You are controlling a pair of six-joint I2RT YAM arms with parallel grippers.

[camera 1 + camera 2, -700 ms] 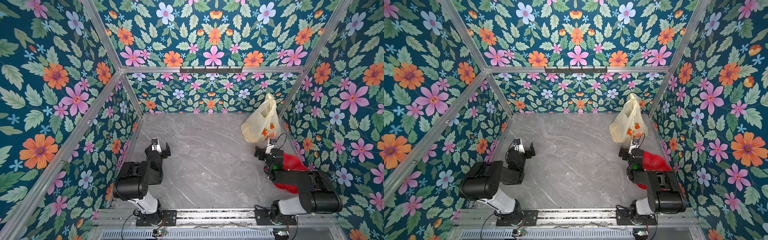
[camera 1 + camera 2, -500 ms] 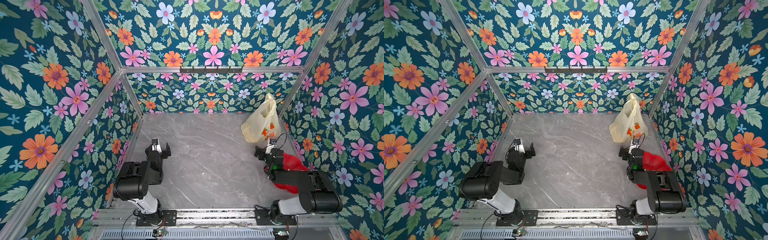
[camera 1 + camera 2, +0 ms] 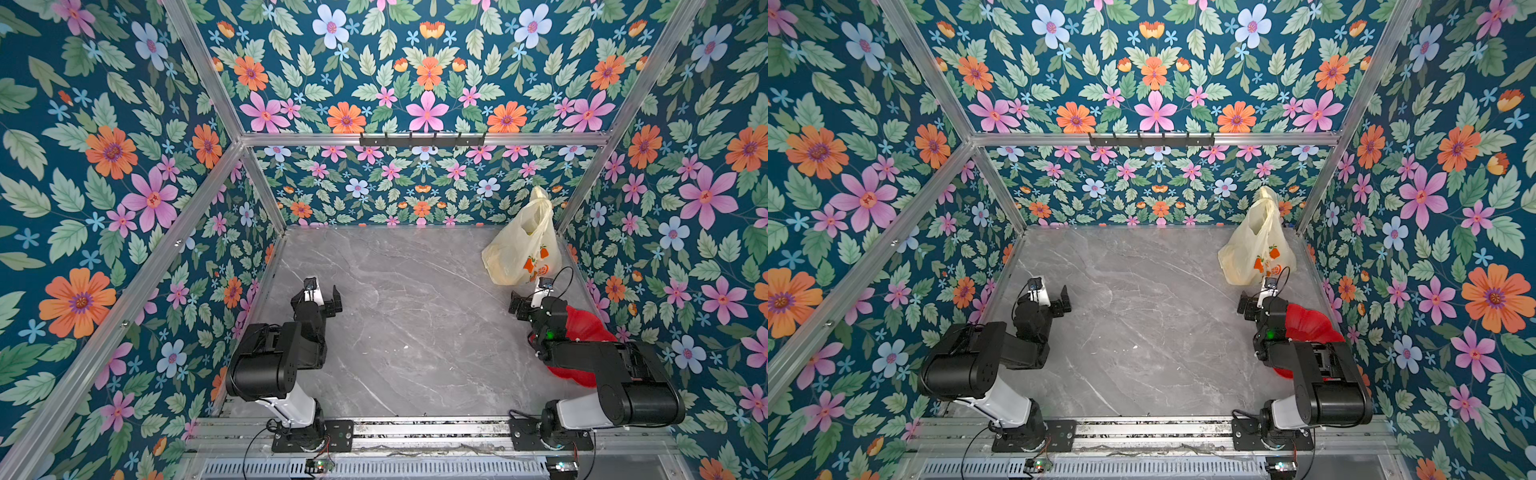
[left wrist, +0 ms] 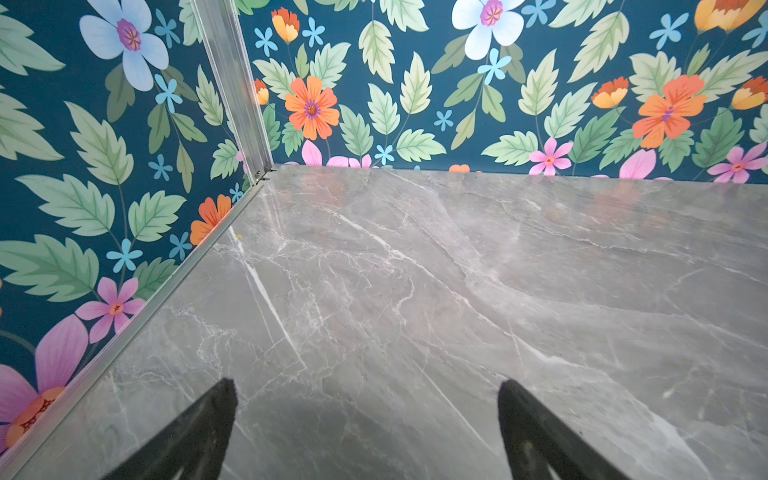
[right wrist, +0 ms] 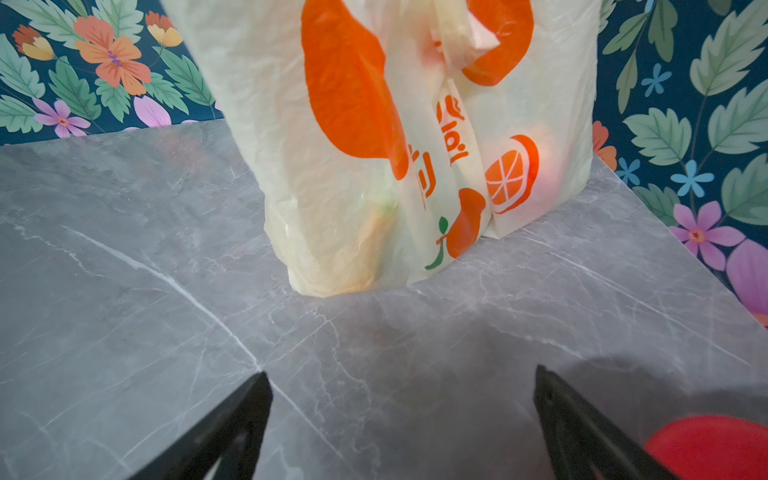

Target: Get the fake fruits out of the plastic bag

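The plastic bag (image 3: 521, 245) (image 3: 1254, 249), cream-yellow with orange fruit prints, stands upright in the far right corner, its handles up against the wall. The fake fruits are hidden inside it; in the right wrist view only faint greenish and reddish tints show through the bag (image 5: 332, 187). My right gripper (image 3: 527, 301) (image 3: 1256, 303) (image 5: 401, 376) is open and empty, low over the table a short way in front of the bag. On the left side my left gripper (image 3: 322, 297) (image 3: 1054, 297) (image 4: 368, 388) is open over bare marble, holding nothing.
A red plastic dish (image 3: 586, 328) (image 3: 1304, 320) (image 5: 706, 444) lies by the right wall, partly under my right arm. Floral walls enclose the grey marble table (image 3: 415, 316) on three sides. A black hook rail (image 3: 422, 139) hangs on the back wall.
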